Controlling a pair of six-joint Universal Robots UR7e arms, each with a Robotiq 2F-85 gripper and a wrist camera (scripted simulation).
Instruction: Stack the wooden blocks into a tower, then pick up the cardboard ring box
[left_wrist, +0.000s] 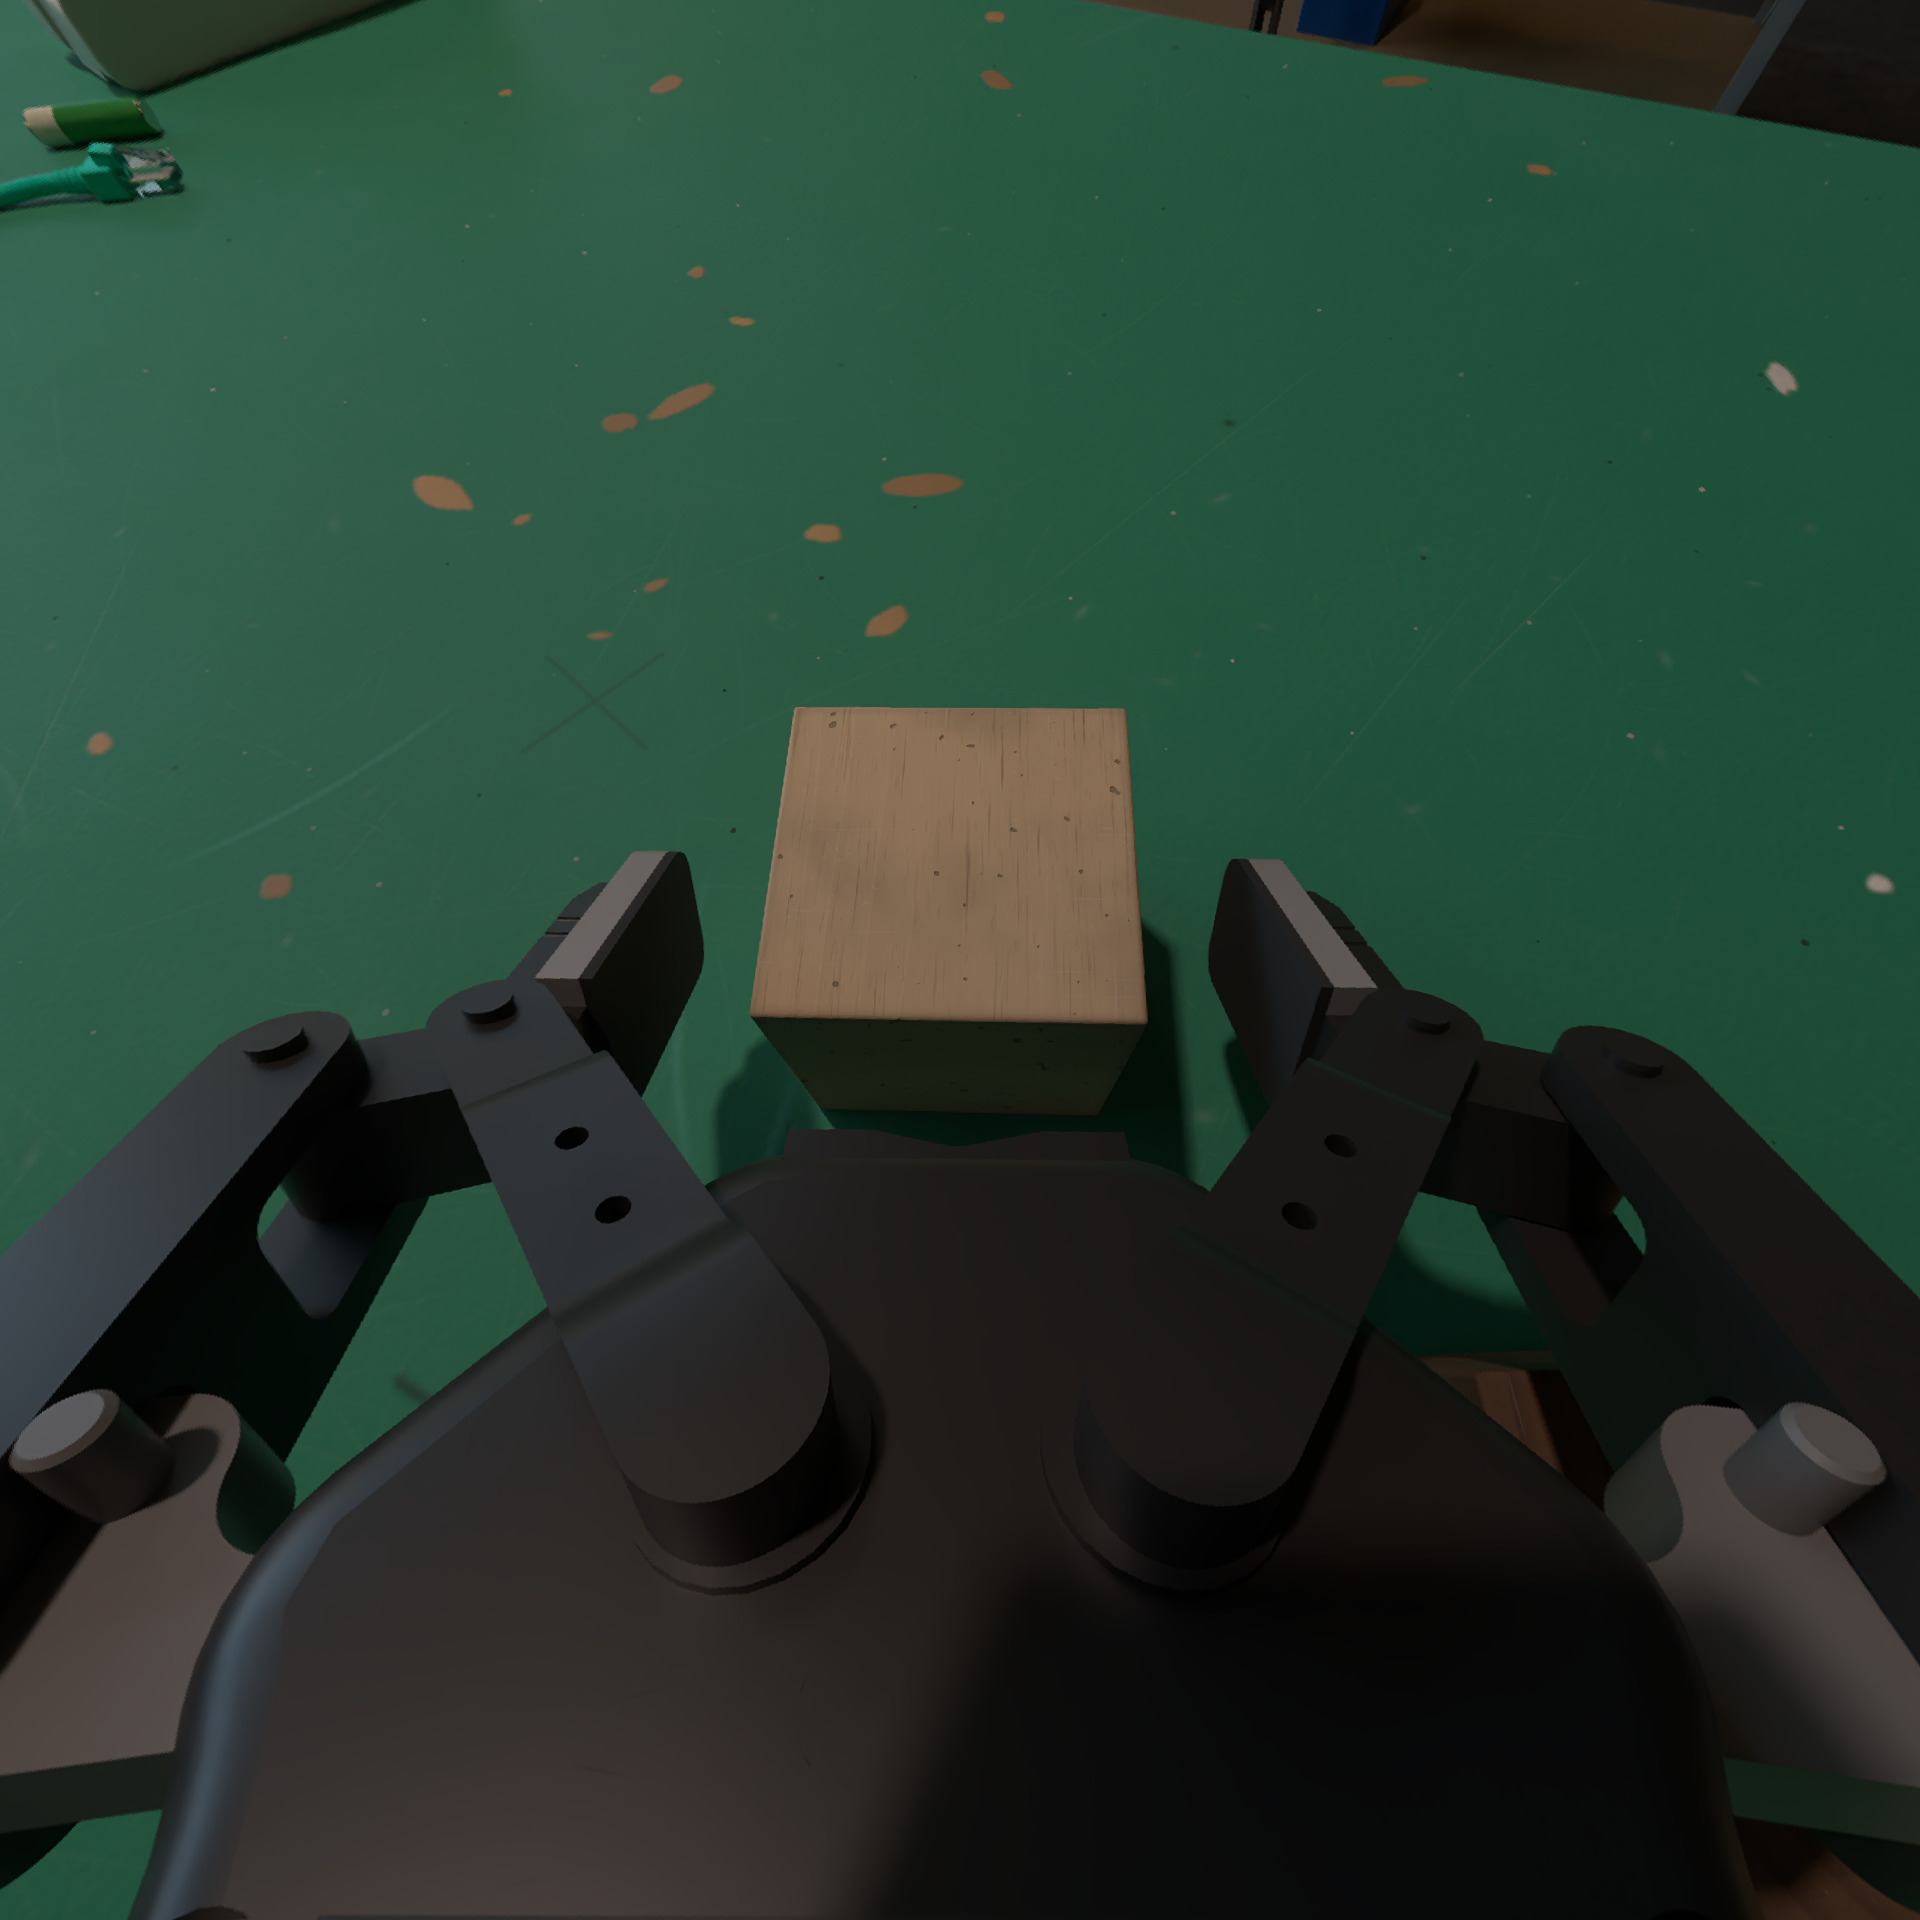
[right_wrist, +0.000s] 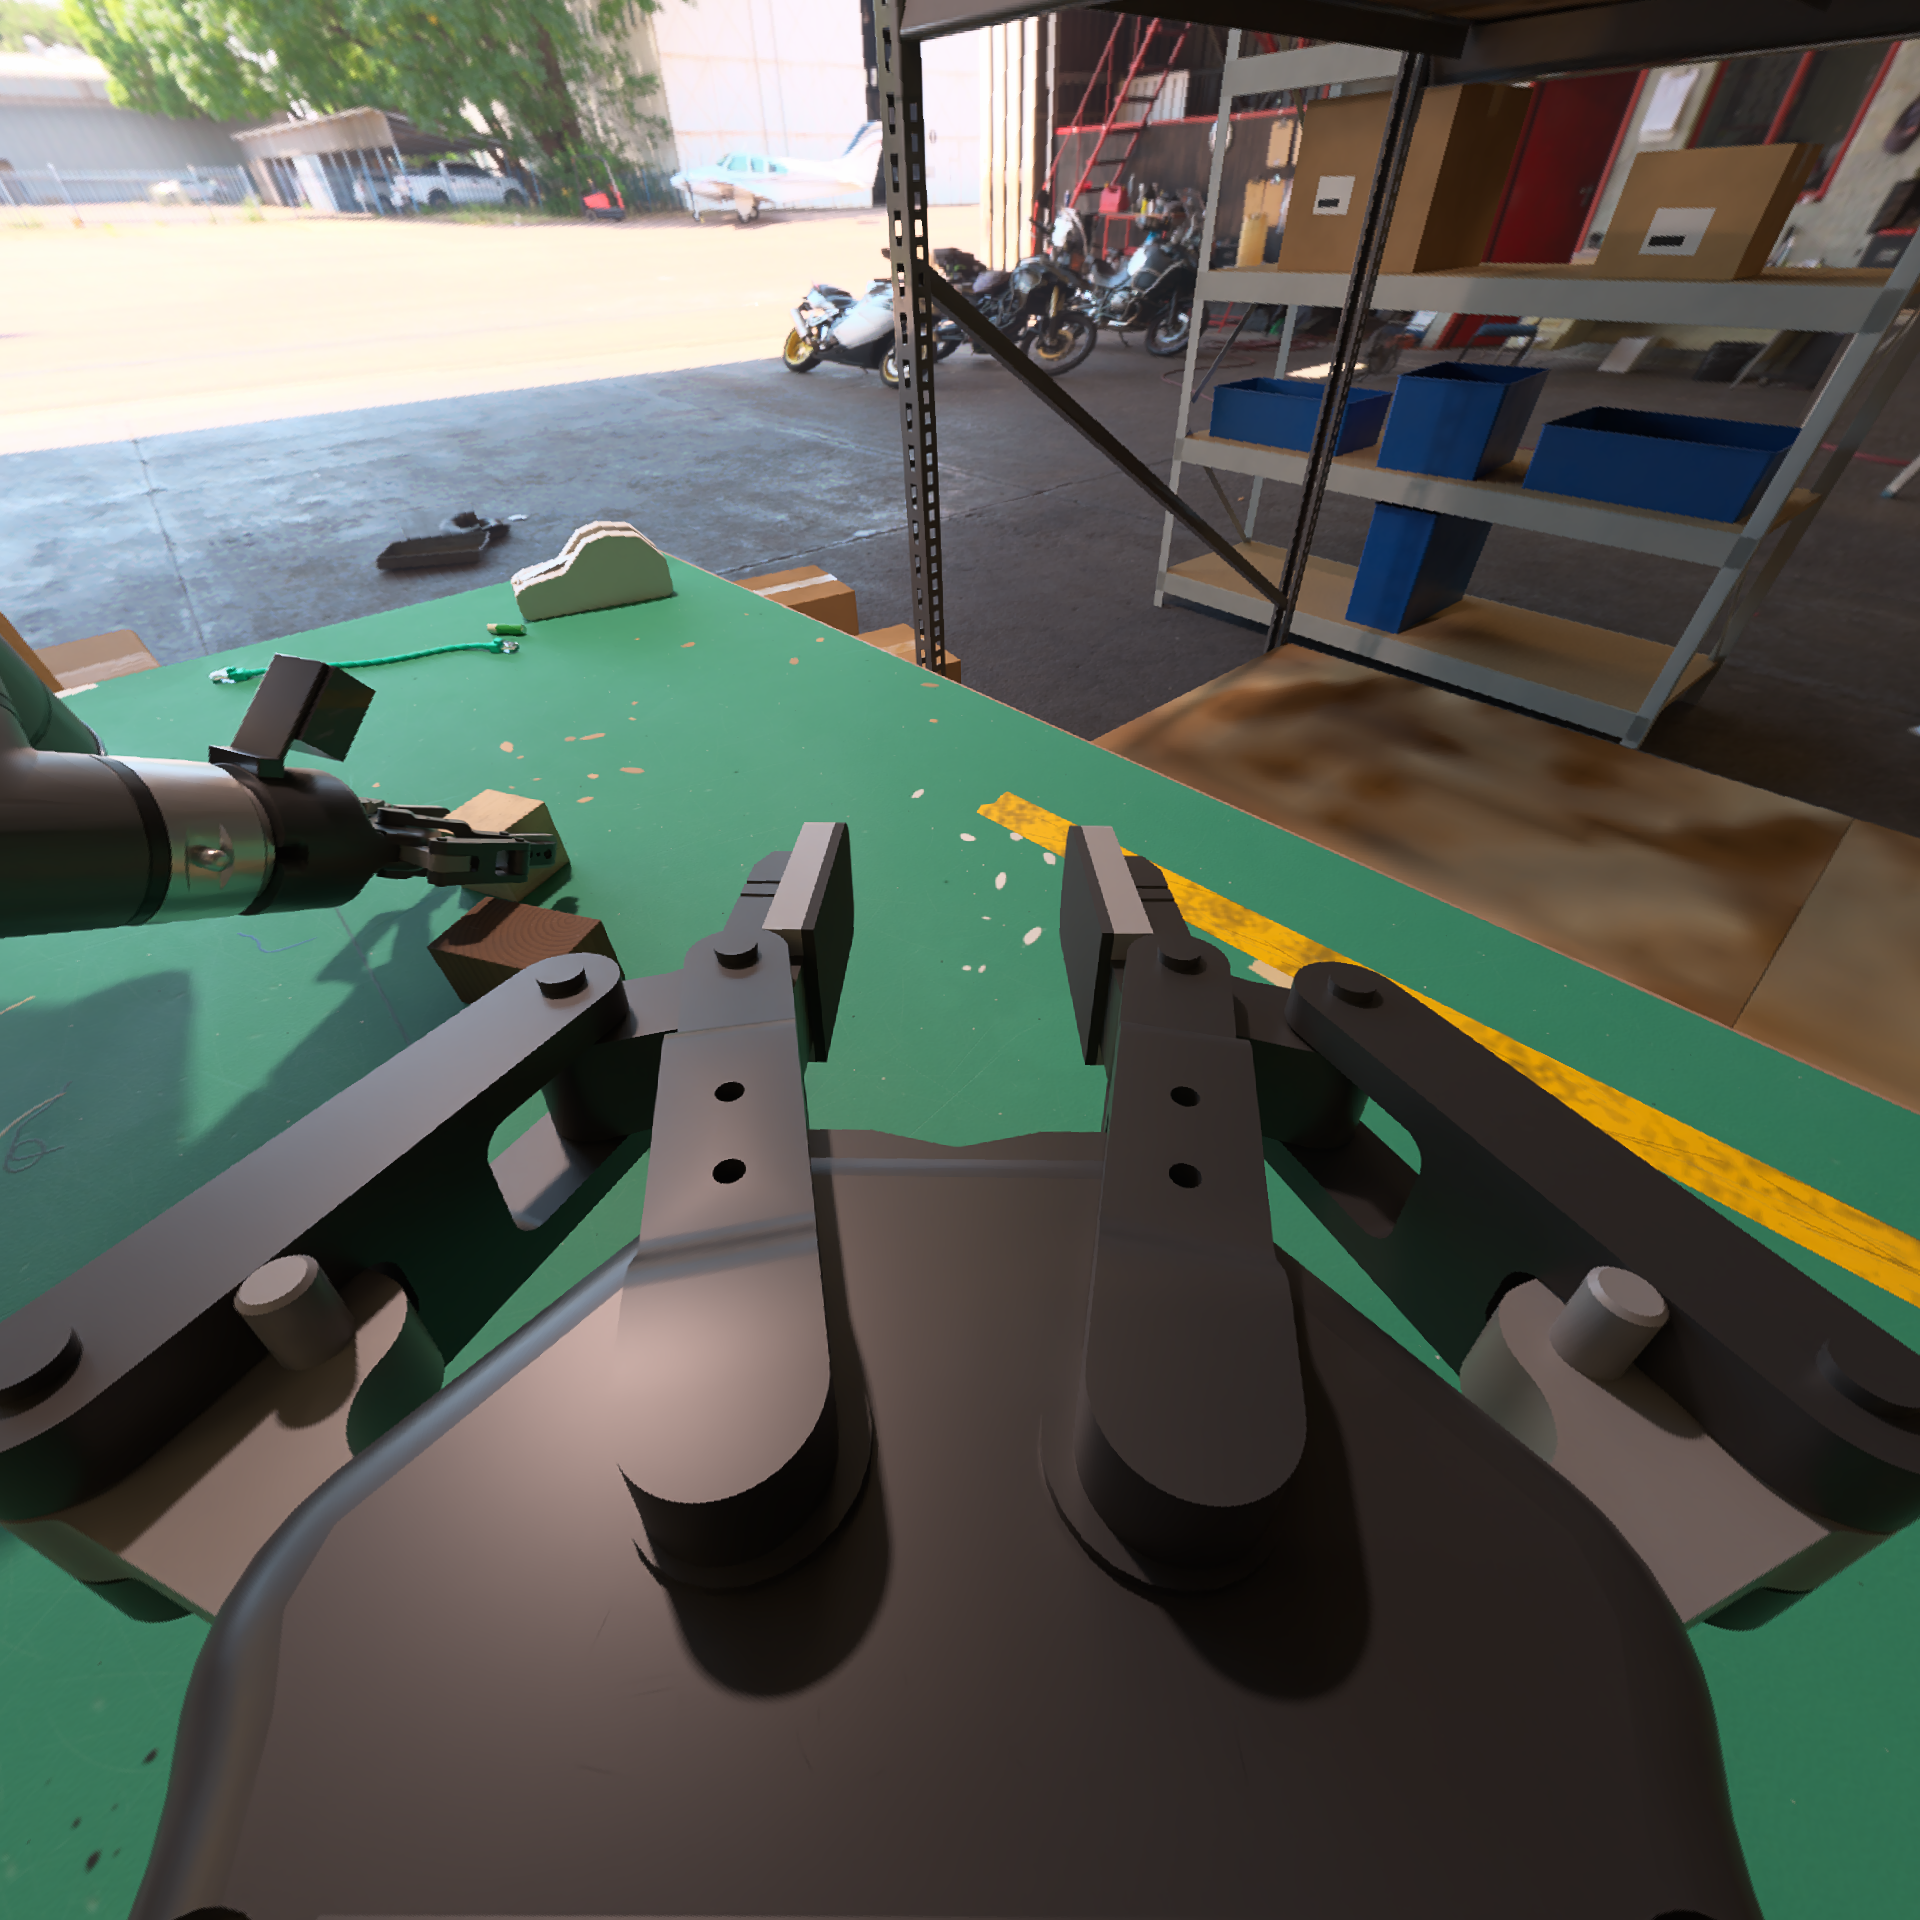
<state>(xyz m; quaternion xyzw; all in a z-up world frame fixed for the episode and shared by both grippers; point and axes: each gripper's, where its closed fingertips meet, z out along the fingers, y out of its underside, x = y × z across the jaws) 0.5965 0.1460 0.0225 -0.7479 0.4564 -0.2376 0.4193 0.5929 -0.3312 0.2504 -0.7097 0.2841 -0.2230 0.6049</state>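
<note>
Both wrist views show dark block (right_wrist: 520, 940) beside left gripper (right_wrist: 509, 857).

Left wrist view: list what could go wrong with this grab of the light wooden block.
1. The left hand is open around the light wooden block, and the block sits about midway between the fingers; closing may still push or twist it.
2. The right wrist view shows a dark wooden block close beside it; the fingers could bump it.
3. The green table looks smooth, so a nudged block may slide.
</note>
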